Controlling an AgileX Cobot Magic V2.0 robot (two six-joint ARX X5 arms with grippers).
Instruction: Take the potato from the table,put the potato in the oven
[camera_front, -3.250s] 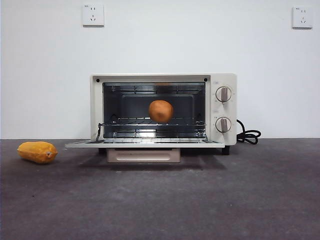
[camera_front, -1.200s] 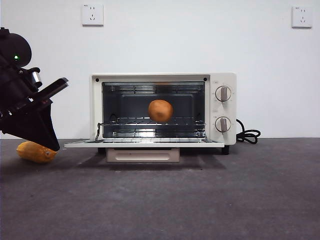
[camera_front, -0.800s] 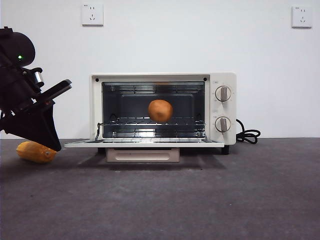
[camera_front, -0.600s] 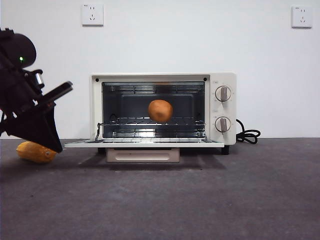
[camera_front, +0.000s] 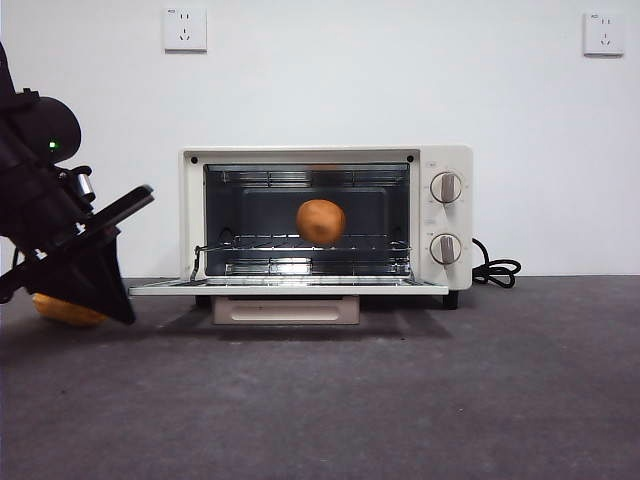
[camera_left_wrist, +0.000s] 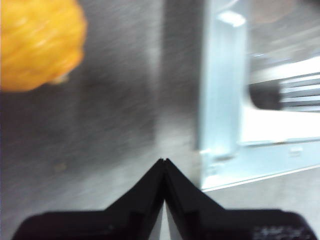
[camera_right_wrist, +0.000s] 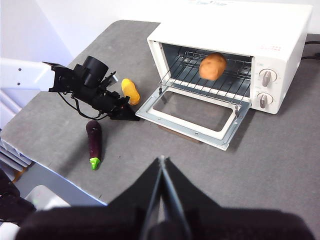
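The potato (camera_front: 320, 221) (camera_right_wrist: 213, 66) lies on the wire rack inside the cream-white oven (camera_front: 446, 165) (camera_right_wrist: 235, 30), whose glass door (camera_front: 290, 287) (camera_right_wrist: 190, 112) hangs open and flat. My left gripper (camera_front: 125, 315) (camera_left_wrist: 164, 161) (camera_right_wrist: 135, 119) is shut with nothing in it, low over the dark grey table (camera_front: 400, 400), just off the left corner of the open door. My right gripper (camera_right_wrist: 161, 159) is shut and empty, high above the table in front of the oven.
A glossy yellow-orange vegetable (camera_front: 60, 312) (camera_left_wrist: 37, 42) (camera_right_wrist: 130, 90) lies left of the oven, mostly hidden behind my left gripper in the front view. A purple eggplant (camera_right_wrist: 94, 142) lies nearer the table's front left. A black cord (camera_front: 497, 270) trails right of the oven.
My left arm came in from the left and has dropped lower and rightward toward the door's left corner, covering more of the yellow vegetable. The potato and oven have not moved.
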